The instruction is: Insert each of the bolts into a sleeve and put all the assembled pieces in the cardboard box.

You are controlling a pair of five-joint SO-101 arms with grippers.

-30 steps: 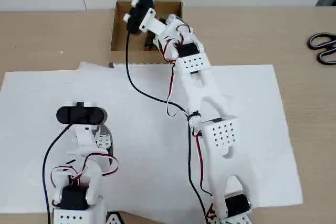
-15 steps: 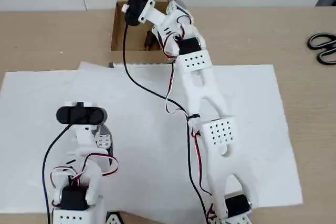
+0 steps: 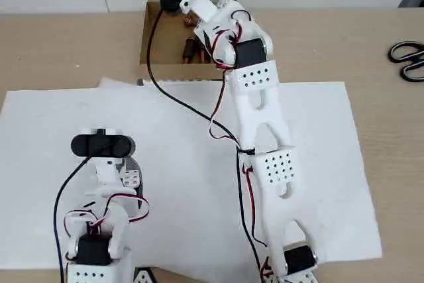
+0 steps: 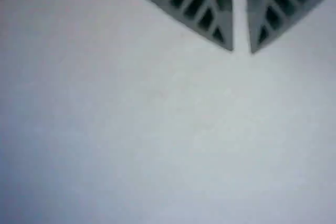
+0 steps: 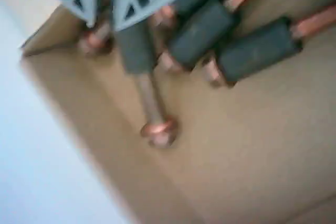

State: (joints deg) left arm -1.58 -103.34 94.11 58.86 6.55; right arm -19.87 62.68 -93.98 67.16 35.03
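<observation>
From above, the right arm [image 3: 255, 107] stretches over the cardboard box [image 3: 151, 38], where the assembled pieces [image 3: 189, 50] lie; the left arm [image 3: 106, 164] is well apart, above the white paper [image 3: 53, 137]. The left pincer [image 4: 240, 50] is clenched on nothing. The right pincer [image 5: 105, 24] hangs just over the assembled pieces inside the box, jaws nearly together, seemingly gripping nothing; one sleeved bolt [image 5: 137, 51] runs lengthwise away from its tips.
</observation>
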